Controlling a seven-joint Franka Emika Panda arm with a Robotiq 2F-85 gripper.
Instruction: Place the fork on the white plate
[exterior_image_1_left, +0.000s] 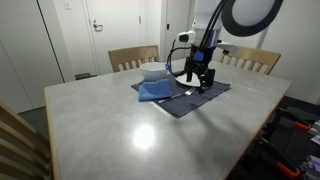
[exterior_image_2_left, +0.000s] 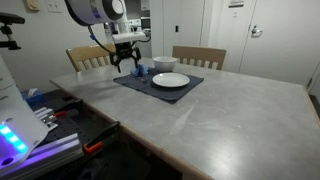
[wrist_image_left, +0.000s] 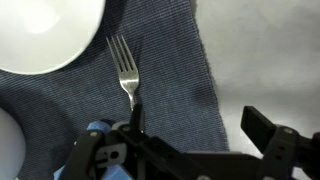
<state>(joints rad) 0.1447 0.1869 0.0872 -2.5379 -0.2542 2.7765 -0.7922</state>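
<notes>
Silvery metal stood out in the wrist view: the fork (wrist_image_left: 124, 68) lay flat on the dark blue placemat (wrist_image_left: 175, 70), its tines pointing to the far side and its handle running back under the pincer (wrist_image_left: 180, 145). The jaws stood spread wide and clasped nothing. The handle lay much closer to the jaw on the left of that view than to the one on the right. The white plate (wrist_image_left: 45, 30) sat left of and beyond the tines, close to the fork but not touching it. In both exterior views the pincer (exterior_image_1_left: 200, 82) hung low over the mat on the table (exterior_image_1_left: 120, 130), with the plate (exterior_image_2_left: 170, 81) near it on the same mat.

The step in hand looked like the grasp. Done well, it would mean sliding a little to the left so the handle sat midway between the jaws. The pincer would then sink until the tips nearly brushed the fabric, since so thin a fork lies flush. Closing across the handle's narrow width would hold it best, and pinching the mat was the likely fault. After that, the fork would want a level lift, a short carry and a low release, so that it settled on the plate and did not skid off the rim.
</notes>
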